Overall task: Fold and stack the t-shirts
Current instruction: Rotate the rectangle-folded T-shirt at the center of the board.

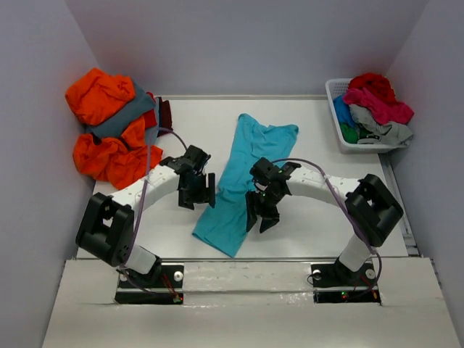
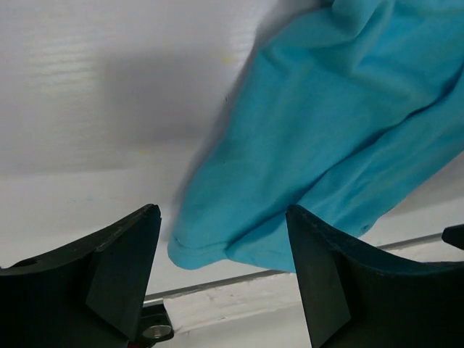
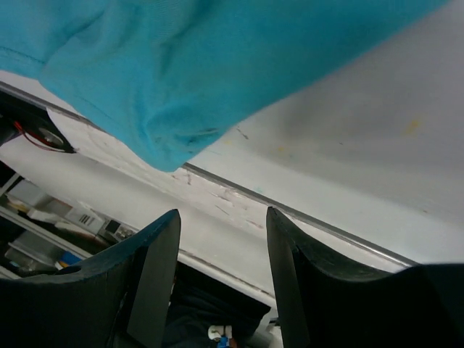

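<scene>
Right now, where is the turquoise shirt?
In the top view, the turquoise t-shirt lies in the middle, between the left tool and right tool.

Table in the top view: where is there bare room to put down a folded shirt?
Bare white table lies between the turquoise shirt and the basket, and also between that shirt and the orange and grey pile at the far edge. The left far corner, the basket and the middle are crowded.

**Much of the Laundry Sits Out of Sight**

In the top view, the right gripper (image 1: 261,215) covers part of the turquoise t-shirt (image 1: 243,174), and both wrist views cut that shirt off at their upper edges. The slate grey shirt (image 1: 123,119) lies mostly buried among orange shirts (image 1: 98,94). The maroon shirt (image 1: 165,112) barely peeks out. Heaped shirts (image 1: 373,101) hide the inside of the basket (image 1: 332,101).
</scene>
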You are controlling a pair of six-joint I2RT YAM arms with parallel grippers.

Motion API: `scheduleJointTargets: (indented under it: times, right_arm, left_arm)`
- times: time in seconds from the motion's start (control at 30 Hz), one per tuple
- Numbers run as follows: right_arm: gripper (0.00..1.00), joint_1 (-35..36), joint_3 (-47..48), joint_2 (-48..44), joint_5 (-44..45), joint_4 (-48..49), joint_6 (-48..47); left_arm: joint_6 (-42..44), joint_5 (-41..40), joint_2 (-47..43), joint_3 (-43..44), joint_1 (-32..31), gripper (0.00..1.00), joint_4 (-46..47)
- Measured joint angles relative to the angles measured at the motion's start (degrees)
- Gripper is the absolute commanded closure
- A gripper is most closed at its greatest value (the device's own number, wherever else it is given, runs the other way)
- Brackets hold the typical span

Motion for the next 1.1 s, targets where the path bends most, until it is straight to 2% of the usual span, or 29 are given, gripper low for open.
scheduleJointTargets:
  times: [0.3,0.53,0.77,0.93,1.1]
  right_arm:
    - [0.43,1.22,-7.3,0.46,-3.26,14.67,8.37]
    - [0.43,2.14,-20.68,-5.81,-2.73,32.06,22.32]
    - [0.43,6.91,-28.28,-10.29,0.94,45.68,34.91]
    - [0.43,10.67,-30.18,-9.75,4.22,52.35,41.59]
    - [0.43,14.38,-30.4,-5.27,5.66,59.78,47.89]
  left_arm:
    - [-2.32,6.38,-6.25,-13.07,-0.44,0.18,2.21]
    - [-2.56,7.89,-7.43,-14.82,-0.44,0.17,3.58]
    - [-2.69,9.27,-8.31,-15.87,-0.44,0.17,5.42]
    - [-3.21,10.47,-8.28,-16.81,-0.44,0.17,6.73]
    - [-3.82,11.8,-8.02,-16.92,-0.44,0.17,7.8]
